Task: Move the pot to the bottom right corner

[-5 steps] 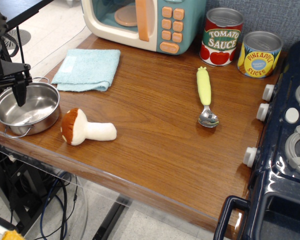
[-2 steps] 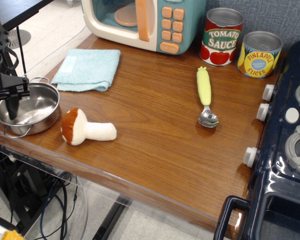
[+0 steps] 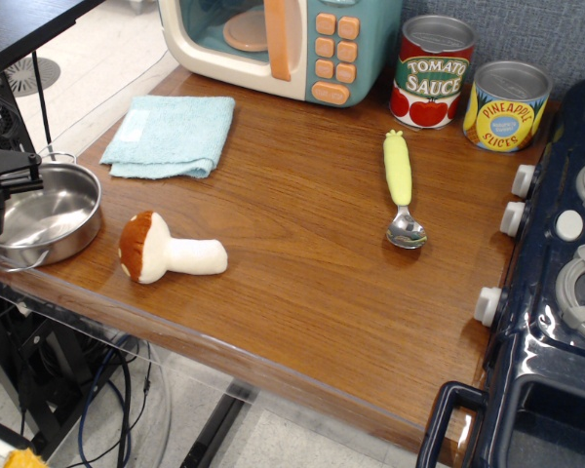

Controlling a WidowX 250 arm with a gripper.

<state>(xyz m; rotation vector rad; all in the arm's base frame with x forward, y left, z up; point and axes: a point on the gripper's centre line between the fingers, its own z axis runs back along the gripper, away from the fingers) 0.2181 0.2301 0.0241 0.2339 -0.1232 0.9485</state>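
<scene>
Black gripper [image 3: 2,195] at the left frame edge, dipping into the steel pot [image 3: 49,216] on the wooden tabletop [image 3: 302,263].

The gripper is mostly cut off by the frame, so I cannot tell whether its fingers are spread, closed, or clamped on the pot's rim. The pot sits at the table's near left corner: small, shallow and round, with polished stainless walls mirroring the room and a thin wire loop handle at its far rim. Just beside it to the right lies a plush mushroom [image 3: 166,251] on its side, with a brown felt cap and cream stem. Behind them is a folded light-blue terry cloth [image 3: 172,134]. Well apart to the right lies a spoon [image 3: 402,190] with a yellow-green plastic handle and shiny metal bowl on the glossy brown wood grain.
</scene>
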